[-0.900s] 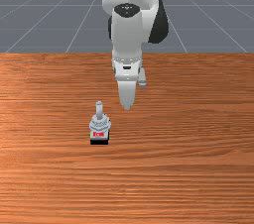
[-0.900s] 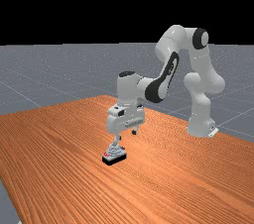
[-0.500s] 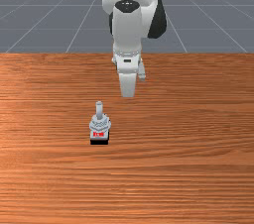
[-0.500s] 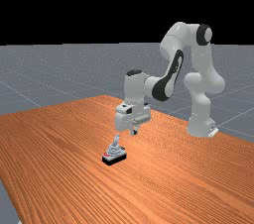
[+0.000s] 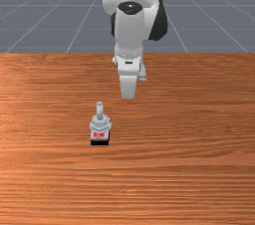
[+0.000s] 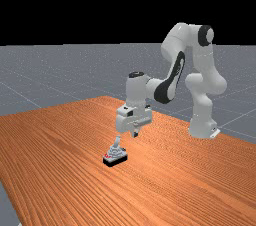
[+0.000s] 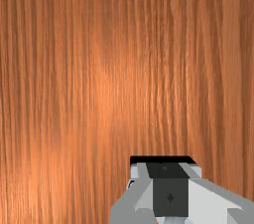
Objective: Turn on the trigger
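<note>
The gripper hangs above the table, behind the trigger and toward the front view's right. In the far view, the gripper's fingertips are together, apart from the trigger. A grey ribbed body on a black base, with a red mark and an upright stick, makes up the trigger on the tabletop. Looking down in the wrist view, the gripper is shut with no object held, and it partly covers the trigger, whose black edge shows past the fingers.
Orange-brown wood of the table surrounds the trigger. The arm's base stands at the far view's right, by the table's edge.
The fingers, apart at first, have come together. My hand has drawn back from the trigger, toward the far view's right, then sunk very slightly. The trigger has not visibly moved.
</note>
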